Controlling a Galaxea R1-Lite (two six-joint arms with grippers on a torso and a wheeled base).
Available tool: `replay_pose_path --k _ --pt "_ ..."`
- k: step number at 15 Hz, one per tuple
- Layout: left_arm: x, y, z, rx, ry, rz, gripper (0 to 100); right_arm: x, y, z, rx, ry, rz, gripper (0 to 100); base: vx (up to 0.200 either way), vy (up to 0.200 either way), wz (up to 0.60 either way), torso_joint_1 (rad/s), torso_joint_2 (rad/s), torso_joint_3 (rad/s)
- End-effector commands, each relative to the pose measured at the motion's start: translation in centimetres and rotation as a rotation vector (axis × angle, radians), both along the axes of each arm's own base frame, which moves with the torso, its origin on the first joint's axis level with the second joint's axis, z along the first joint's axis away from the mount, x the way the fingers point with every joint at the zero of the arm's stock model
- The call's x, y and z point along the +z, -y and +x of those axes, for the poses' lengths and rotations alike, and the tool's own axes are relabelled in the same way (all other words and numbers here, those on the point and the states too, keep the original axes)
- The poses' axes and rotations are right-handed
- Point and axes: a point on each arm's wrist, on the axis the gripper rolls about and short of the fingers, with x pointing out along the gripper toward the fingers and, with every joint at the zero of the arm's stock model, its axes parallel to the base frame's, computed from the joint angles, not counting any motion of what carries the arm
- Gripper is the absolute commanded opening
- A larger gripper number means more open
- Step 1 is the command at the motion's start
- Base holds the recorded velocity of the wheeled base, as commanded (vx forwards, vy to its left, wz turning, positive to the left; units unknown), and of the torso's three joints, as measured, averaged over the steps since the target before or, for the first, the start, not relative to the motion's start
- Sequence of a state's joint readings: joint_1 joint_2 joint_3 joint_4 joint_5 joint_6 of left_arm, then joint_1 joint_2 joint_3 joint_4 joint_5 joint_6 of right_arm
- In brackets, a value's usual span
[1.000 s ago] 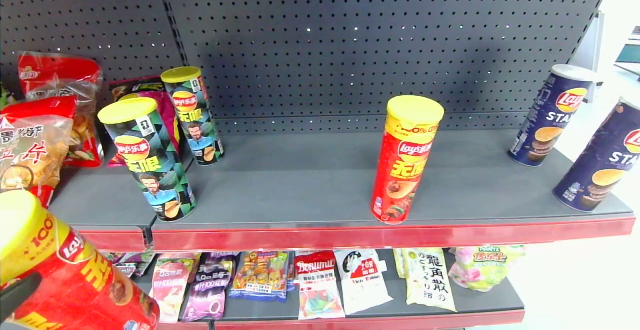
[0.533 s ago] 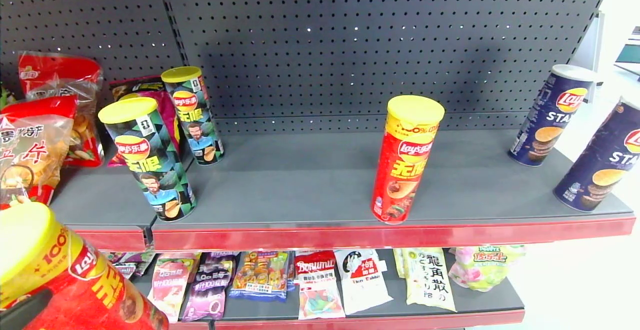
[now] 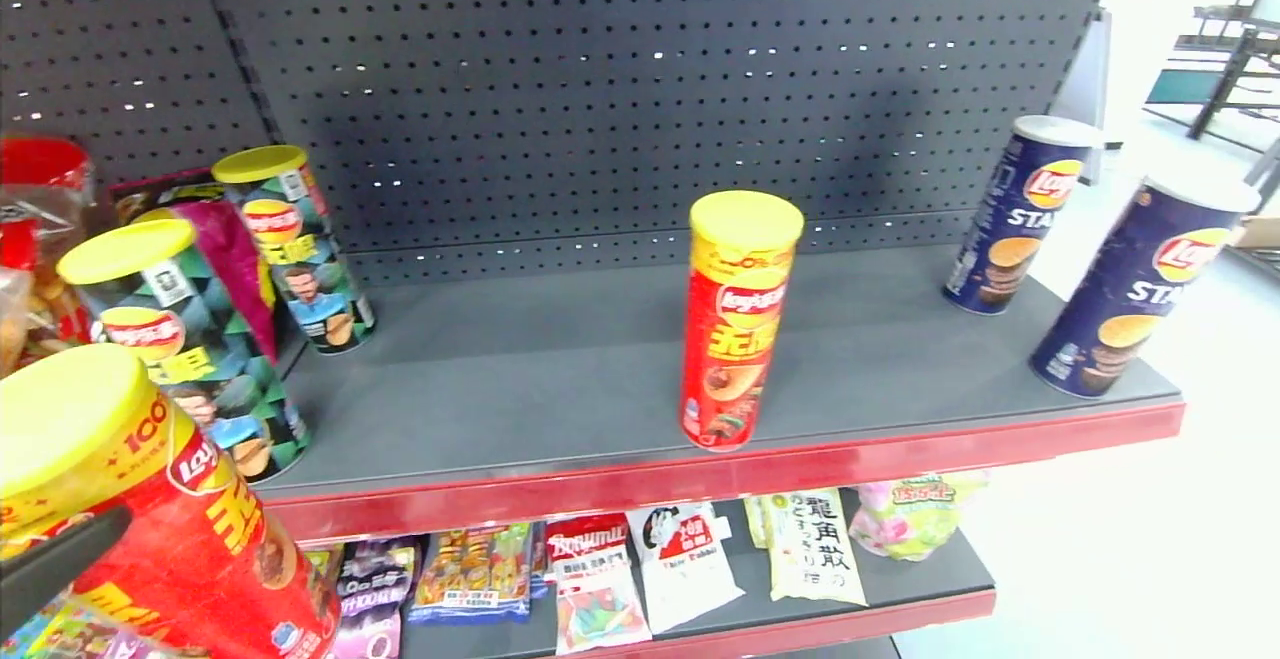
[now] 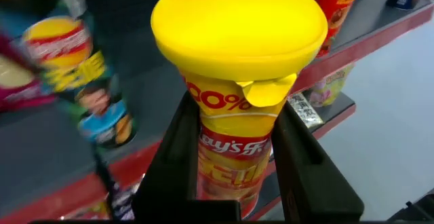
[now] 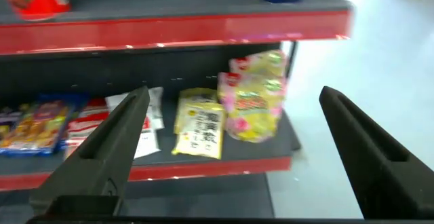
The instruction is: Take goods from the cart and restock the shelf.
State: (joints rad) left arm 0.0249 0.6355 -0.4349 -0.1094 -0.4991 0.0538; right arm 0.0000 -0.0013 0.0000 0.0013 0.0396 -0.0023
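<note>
Facing shelf (image 3: 560,379): a dark board with a red front edge and a pegboard back, with cans standing along its length.
Lower shelf (image 3: 800,631): directly beneath, also red-edged, with snack packets (image 3: 690,564) lying in a row.
Right tool (image 5: 234,156): fingers wide apart, level with the lower shelf near its right end.
Left tool (image 4: 237,149): fingers clamped on both sides of the held can, below its lid.
Held can (image 3: 190,539): red with a yellow lid, tilted, out in front of the shelf's front edge at the left end and not on the board.
Front blue can (image 3: 1135,289): upright at the front right corner.
Rear blue can (image 3: 1015,214): upright near the back right corner, apart from the front one.
Standing red can (image 3: 738,319): yellow-lidded, upright at the front edge near the middle.
Front green can (image 3: 180,339): yellow-lidded, at the front edge toward the left end.
Rear green can (image 3: 295,249): behind it, close to the back panel.
</note>
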Motion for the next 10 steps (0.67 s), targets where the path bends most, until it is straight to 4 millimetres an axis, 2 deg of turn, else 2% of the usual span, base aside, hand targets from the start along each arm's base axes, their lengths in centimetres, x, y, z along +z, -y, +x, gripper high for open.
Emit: replay_pose_path --k 1,5,7,10 --pt "0.0 0.0 1.4 0.0 -0.033 -0.001 0 0.0 0.0 0.0 0.0 -0.001 -0.002 100 0.0 0.0 -0.6 0.007 0.01 0.007" --pt "1.2 -0.1 3.1 0.002 -0.048 -0.001 0 0.0 0.0 0.0 0.002 -0.002 0.002 100 0.0 0.0 0.0 0.0 0.0 0.0" --pt "2.7 -0.1 5.5 0.0 -0.067 -0.002 0 0.0 0.0 0.0 0.0 -0.002 0.002 100 0.0 0.0 0.0 0.0 0.0 0.0" --pt "3.3 0.7 9.9 -0.07 -0.097 0.001 0 0.0 0.0 0.0 0.0 -0.002 0.002 100 0.0 0.0 0.0 0.0 0.0 0.0"
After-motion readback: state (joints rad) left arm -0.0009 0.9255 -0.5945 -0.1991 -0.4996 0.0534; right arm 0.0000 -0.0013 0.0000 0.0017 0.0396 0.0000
